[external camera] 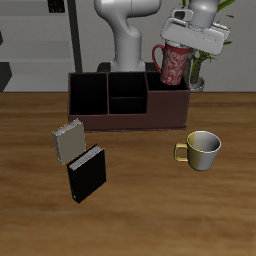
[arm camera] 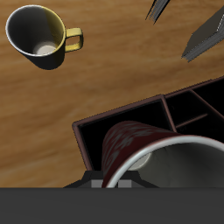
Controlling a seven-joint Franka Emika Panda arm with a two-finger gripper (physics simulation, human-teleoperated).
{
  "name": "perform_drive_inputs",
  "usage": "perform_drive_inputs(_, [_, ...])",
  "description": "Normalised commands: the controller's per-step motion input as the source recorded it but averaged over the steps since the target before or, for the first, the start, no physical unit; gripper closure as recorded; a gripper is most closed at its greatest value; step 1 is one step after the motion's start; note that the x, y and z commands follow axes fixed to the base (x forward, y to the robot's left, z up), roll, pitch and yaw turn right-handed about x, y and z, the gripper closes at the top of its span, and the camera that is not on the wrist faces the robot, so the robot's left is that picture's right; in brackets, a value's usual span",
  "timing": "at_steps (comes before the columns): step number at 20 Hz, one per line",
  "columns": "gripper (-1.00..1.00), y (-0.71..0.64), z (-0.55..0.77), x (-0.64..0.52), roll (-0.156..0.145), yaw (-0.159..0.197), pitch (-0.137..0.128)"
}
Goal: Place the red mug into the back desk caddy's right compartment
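My gripper (external camera: 178, 47) is shut on the rim of the red mug (external camera: 172, 66), which has a pale floral pattern. It holds the mug tilted in the air, just above the back desk caddy (external camera: 110, 120), a long dark brown box with black compartments. The mug hangs over the caddy's right compartment (external camera: 168, 99), the large end section, and is clear of its walls. In the wrist view the red mug (arm camera: 131, 144) fills the space below my hand, with that open compartment (arm camera: 109, 122) under it. My fingers are mostly hidden there.
A yellowish-cream mug (external camera: 201, 149) stands on the wooden table nearer the front edge; it also shows in the wrist view (arm camera: 37, 39). A grey book (external camera: 68, 141) and a black book (external camera: 86, 172) stand in front of the caddy. A potted plant (external camera: 197, 72) stands behind the caddy's end.
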Motion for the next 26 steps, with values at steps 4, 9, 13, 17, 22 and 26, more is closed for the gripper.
perform_drive_inputs(4, [1.0, 0.13, -0.24, 0.06, 0.042, -0.004, 0.039])
perform_drive_inputs(9, [1.0, 0.09, -0.22, 0.04, 0.026, -0.019, 0.033])
perform_drive_inputs(13, [1.0, 0.05, -0.17, 0.08, 0.011, -0.001, 0.024])
perform_drive_inputs(17, [1.0, -0.07, -0.13, 0.1, -0.005, -0.008, 0.005])
perform_drive_inputs(22, [1.0, -0.06, -0.15, 0.07, -0.007, -0.025, 0.018])
perform_drive_inputs(26, [1.0, -0.03, -0.23, 0.08, 0.001, -0.015, 0.023])
